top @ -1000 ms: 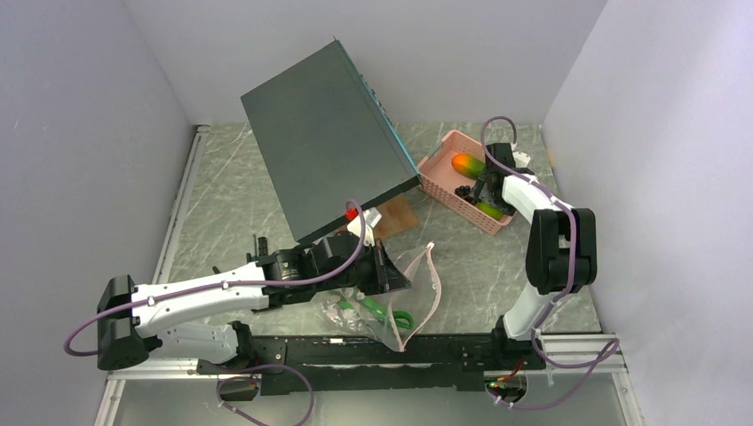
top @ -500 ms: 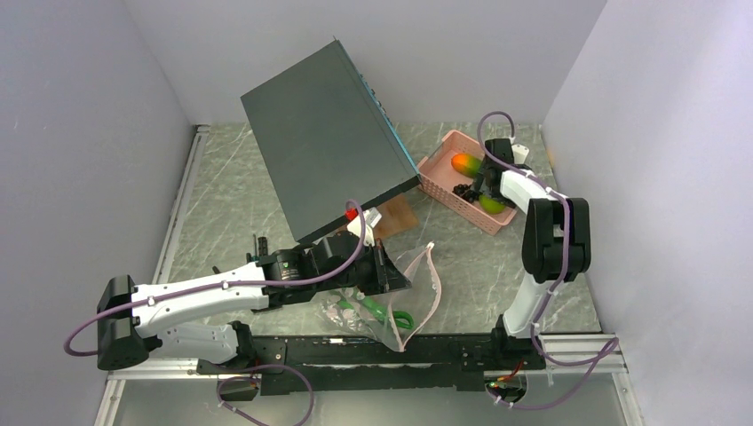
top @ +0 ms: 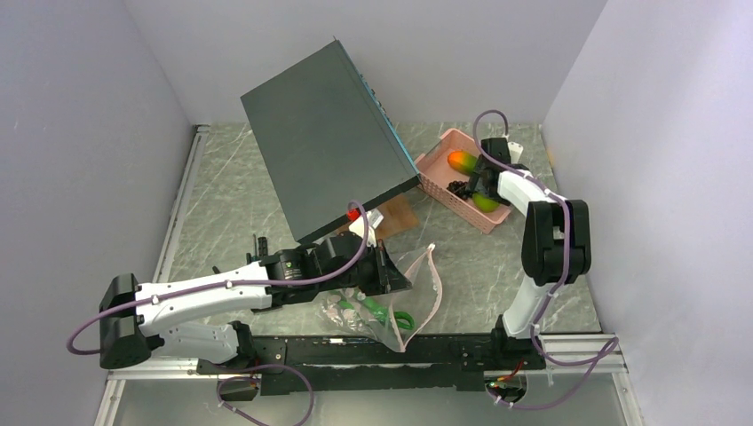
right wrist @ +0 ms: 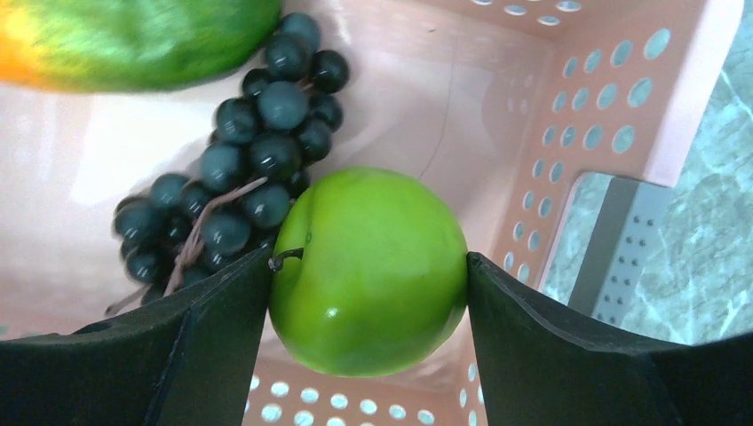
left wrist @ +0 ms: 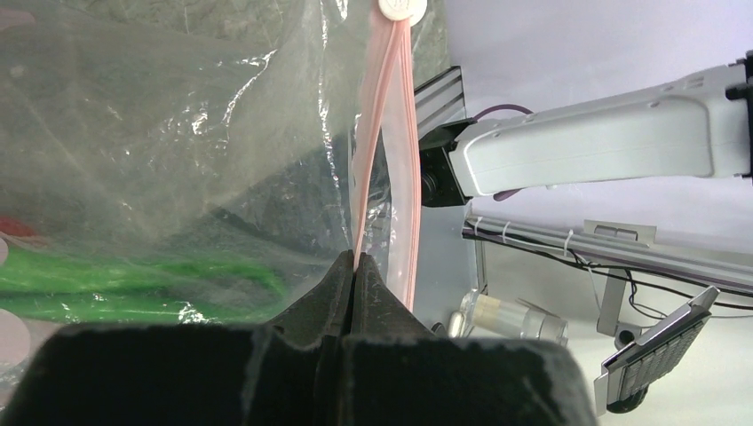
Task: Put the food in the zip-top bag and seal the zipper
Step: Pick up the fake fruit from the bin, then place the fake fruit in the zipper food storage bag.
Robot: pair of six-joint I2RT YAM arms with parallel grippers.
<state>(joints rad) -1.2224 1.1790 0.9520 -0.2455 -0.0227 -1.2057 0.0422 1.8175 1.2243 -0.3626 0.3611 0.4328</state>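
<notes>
Right pincer (right wrist: 368,259) clamped on green apple (right wrist: 368,275) inside pink basket (right wrist: 622,80) | left pincer (left wrist: 353,266) pinched together on zipper (left wrist: 377,133), holding zip-top bag (left wrist: 178,133) | step: fetching fruit | next: lift clear, carry to bag mouth.

Pale lavender walls (top: 89,133) enclose grey-green marbled desk (top: 229,200) on three sides; dark grey panel (top: 324,142) tilted at 12 o'clock; metal rail (top: 151,366) at 6 o'clock.

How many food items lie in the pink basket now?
3: mango at one end, black grapes beside it, green fruit within the right pincer. More may be hidden.
</notes>
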